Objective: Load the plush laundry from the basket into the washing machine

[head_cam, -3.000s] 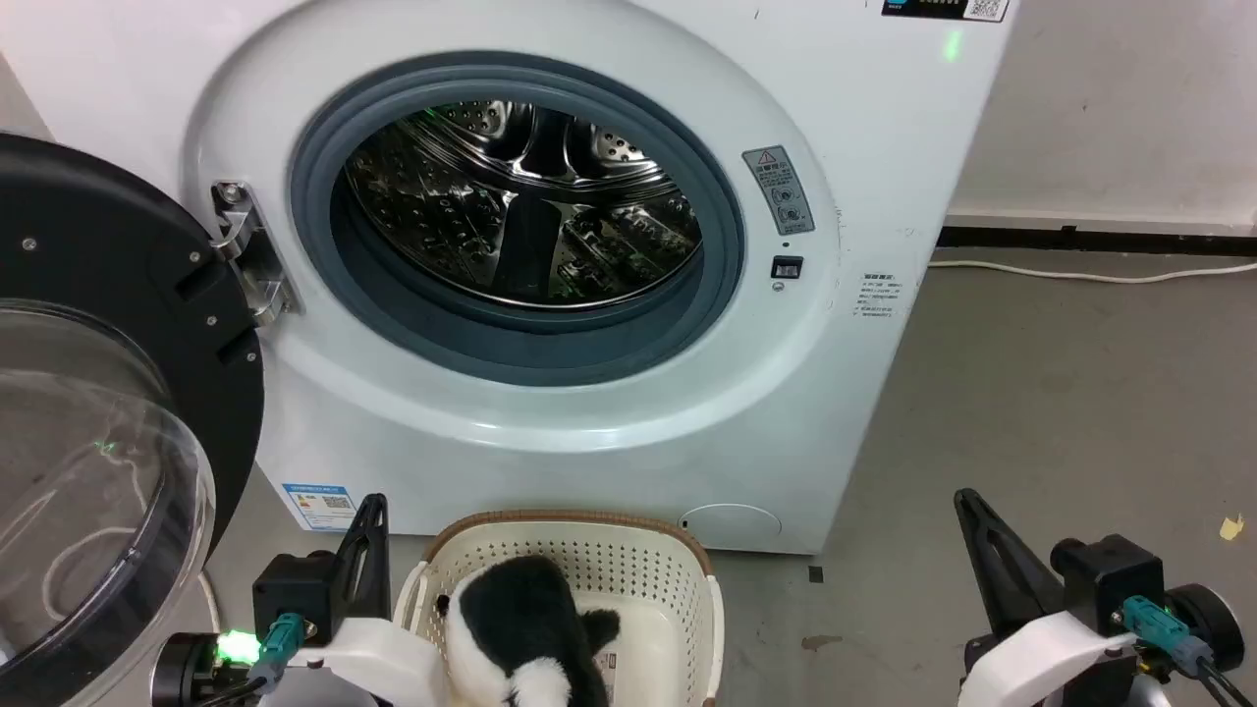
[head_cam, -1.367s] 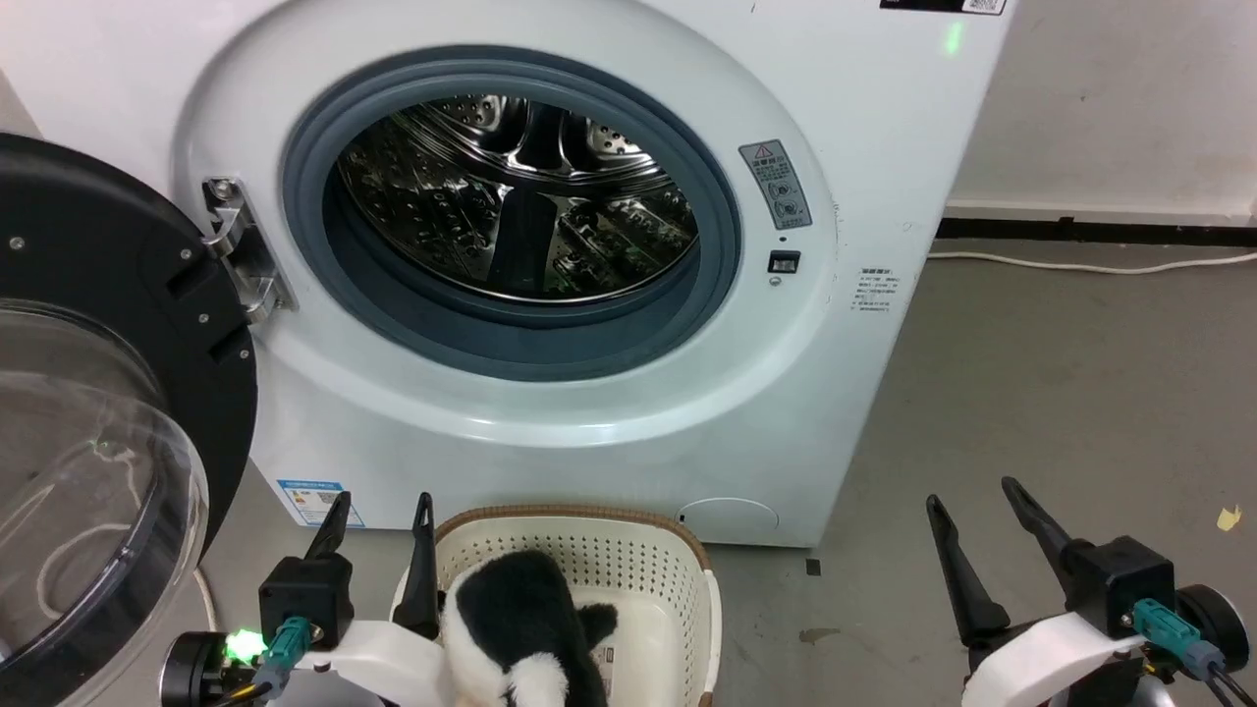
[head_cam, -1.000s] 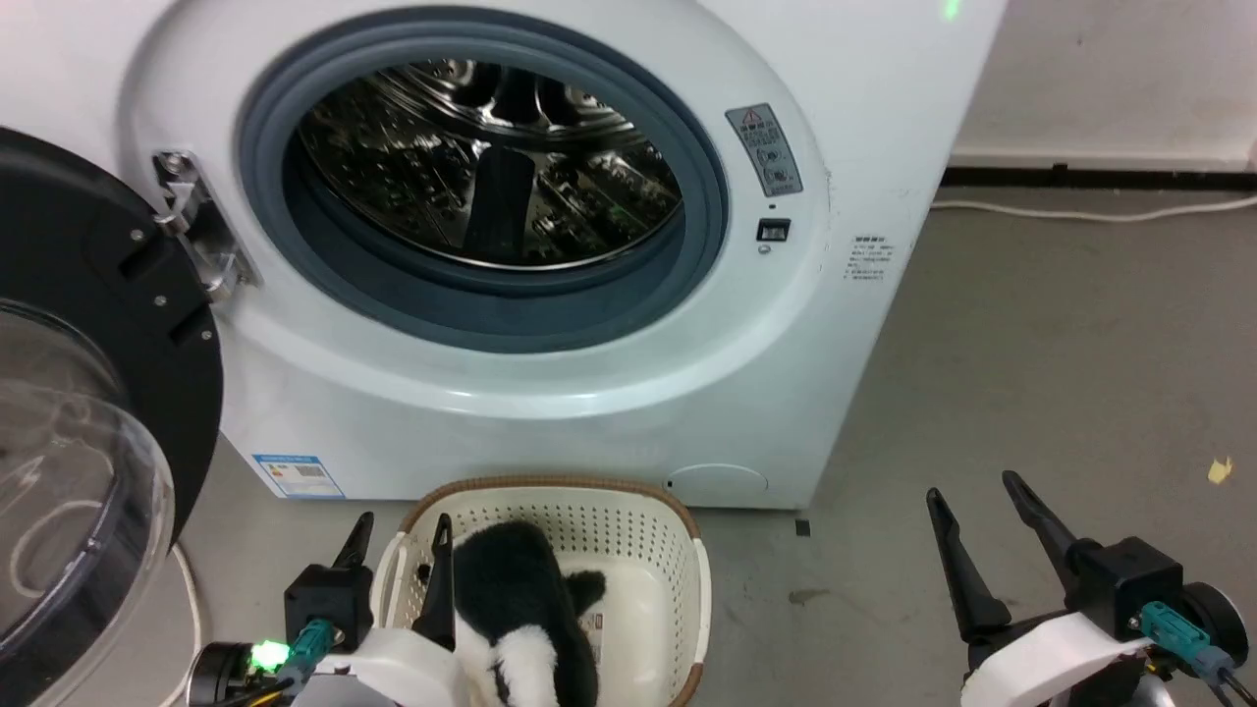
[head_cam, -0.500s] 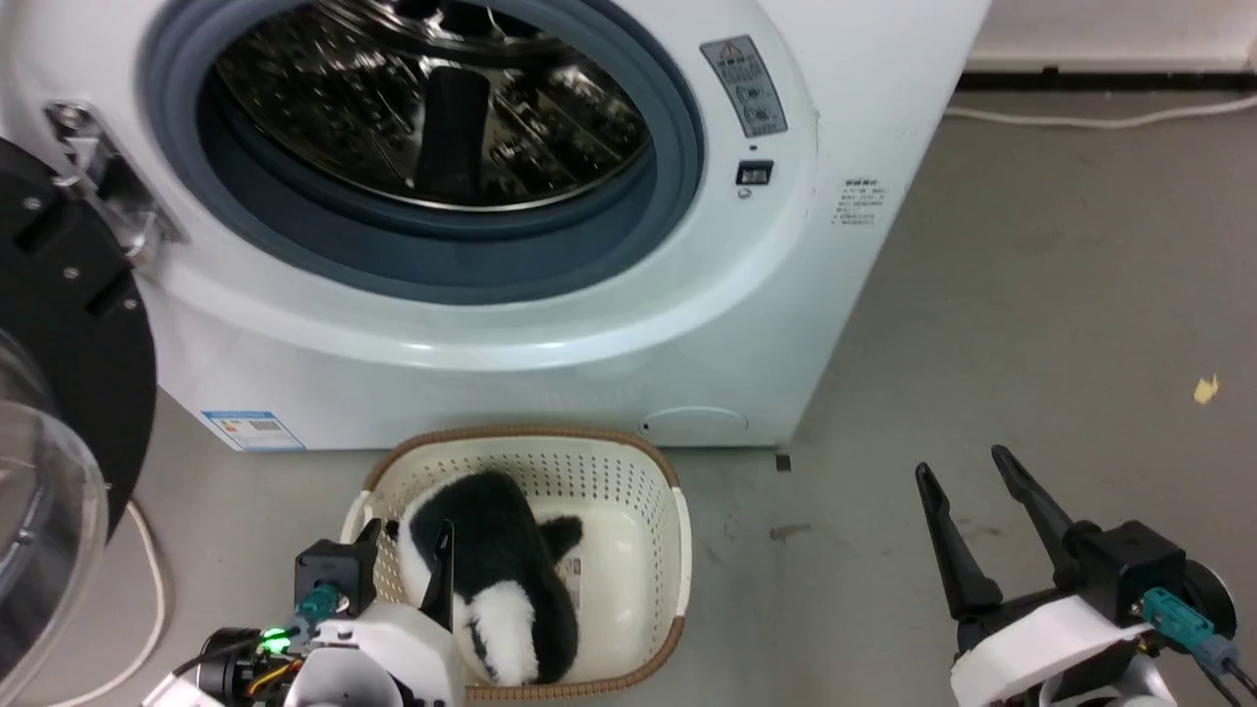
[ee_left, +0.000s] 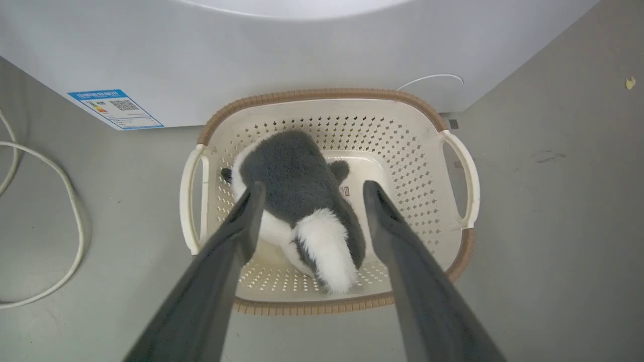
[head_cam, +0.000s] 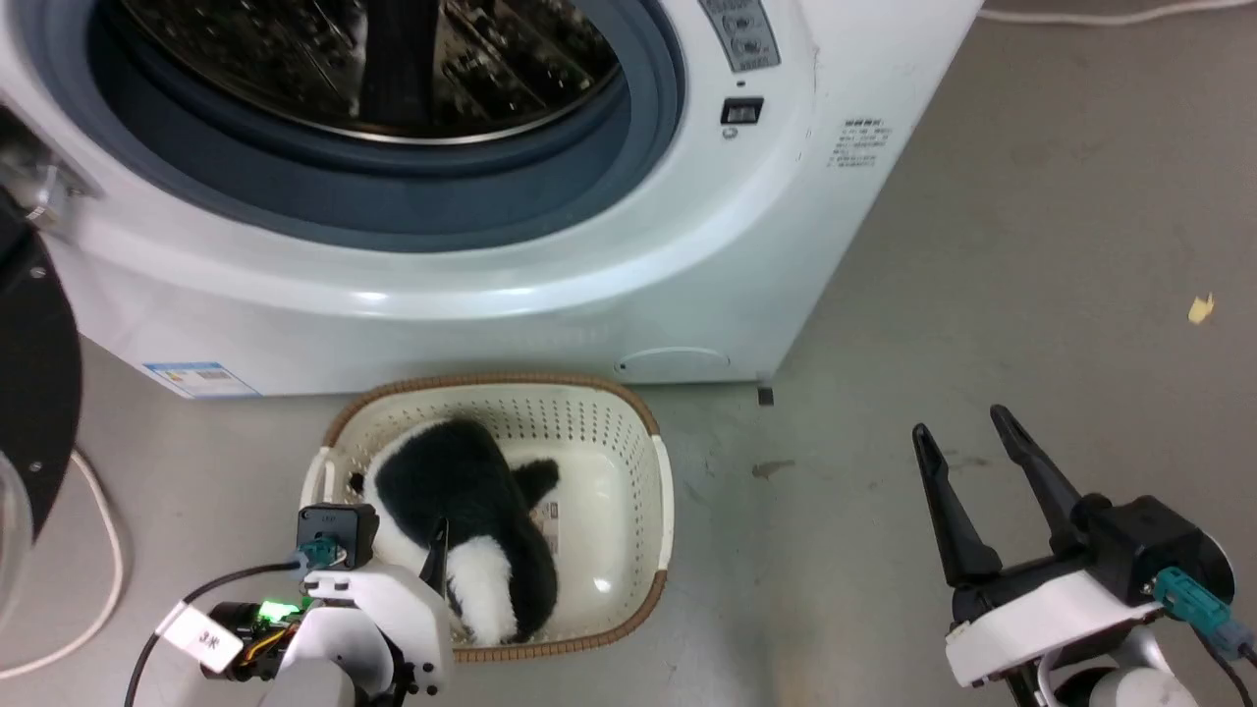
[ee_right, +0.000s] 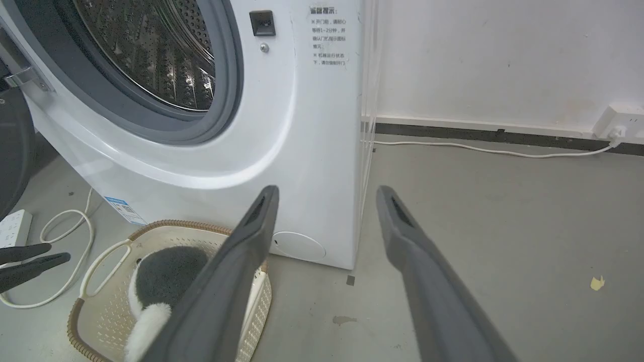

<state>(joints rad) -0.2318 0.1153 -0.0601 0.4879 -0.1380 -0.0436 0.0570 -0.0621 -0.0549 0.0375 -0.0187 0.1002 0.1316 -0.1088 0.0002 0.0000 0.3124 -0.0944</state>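
Approach step: left gripper (ee_left: 313,185), spread and empty, hangs over plush laundry (ee_left: 294,171) lying in basket (ee_left: 322,94) below its tips. Well aside, right gripper (head_cam: 957,420) also spread, idle. Next, likely: lower, straddle the body, close. Beyond, washing machine (head_cam: 550,285) open.

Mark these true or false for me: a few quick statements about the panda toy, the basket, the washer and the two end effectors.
1. The plush toy lies inside the basket. True.
2. The washing machine has its door shut. False: the door is swung open and the steel drum shows.
3. The left end effector is open and points down at the plush toy. True.
4. The right end effector is shut on the basket's handle. False: it is open, holds nothing, and is off to the basket's right, above the floor.
5. The basket stands on top of the washing machine. False: it stands on the floor in front of it.
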